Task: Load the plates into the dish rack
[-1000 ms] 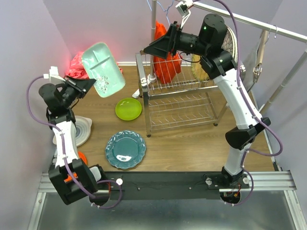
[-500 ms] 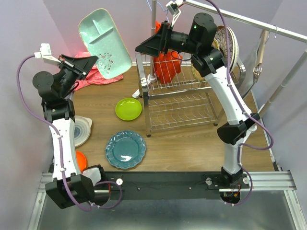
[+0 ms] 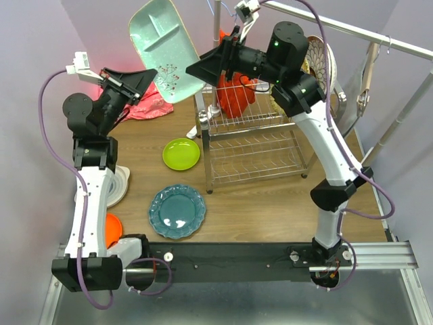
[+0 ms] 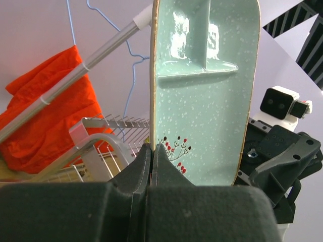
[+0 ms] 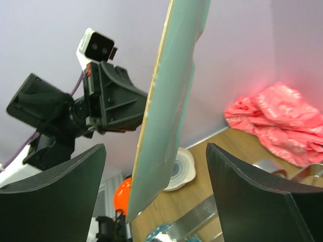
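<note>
A wooden tabletop (image 3: 270, 203) fills the middle of the overhead view, enclosed by lavender walls (image 3: 40, 68). At the upper left, a crumpled pink cloth (image 3: 152, 108) lies on the wood by the back wall. Near the top centre, an orange cloth (image 3: 235, 100) hangs beside an upright pole (image 3: 216, 20). A silver rod (image 3: 352, 30) slants across the upper right. In the left wrist view, a blue wire hanger (image 4: 132, 75) hangs from that rod.

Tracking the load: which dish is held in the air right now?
The mint divided tray, pinched by the left gripper; the lime green plate and teal scalloped plate lie flat on the table.
</note>
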